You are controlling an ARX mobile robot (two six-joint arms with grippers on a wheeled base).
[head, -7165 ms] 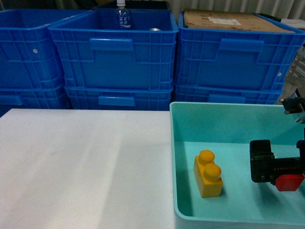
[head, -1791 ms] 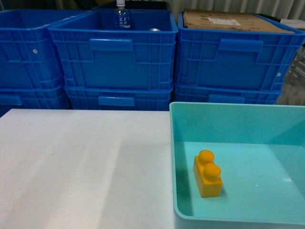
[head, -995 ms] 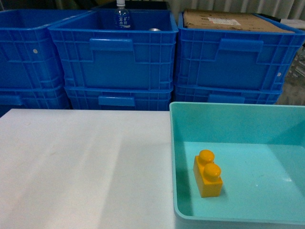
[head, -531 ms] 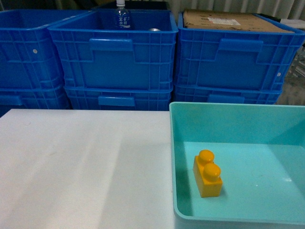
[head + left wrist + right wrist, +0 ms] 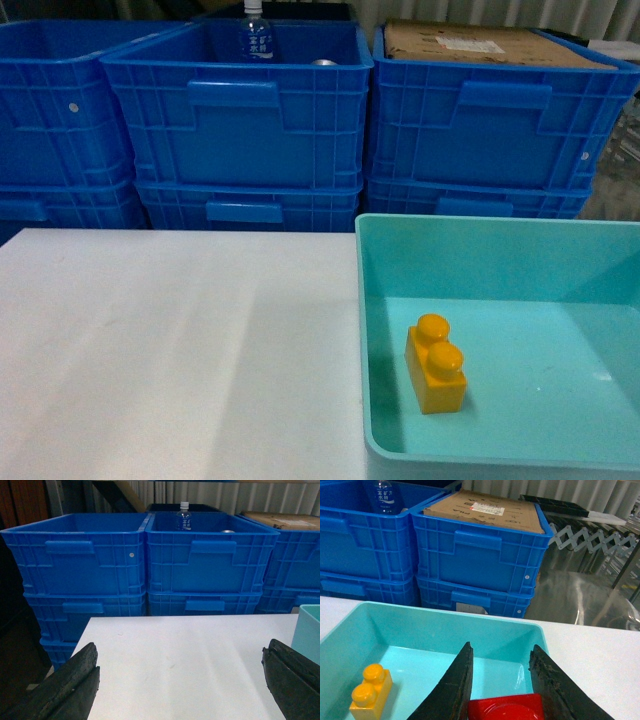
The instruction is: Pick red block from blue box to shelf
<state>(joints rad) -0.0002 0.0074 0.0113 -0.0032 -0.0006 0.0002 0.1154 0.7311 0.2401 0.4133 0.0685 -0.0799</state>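
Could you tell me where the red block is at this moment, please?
The red block shows only in the right wrist view, at the bottom edge, gripped between the right gripper's fingers above the blue box, right of the yellow brick.

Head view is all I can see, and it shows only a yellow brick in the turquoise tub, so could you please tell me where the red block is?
Observer: The red block sits between the right gripper's fingers in the right wrist view, above the blue box.
Operator: Thank you. Is the left arm doing anything?
Observer: The left gripper is open, fingers wide apart, over the white table with nothing between them.
Operator: What is beyond the box on the right?
Observer: A cardboard box lies in the top blue crate, and a grey folding lattice stands further right.
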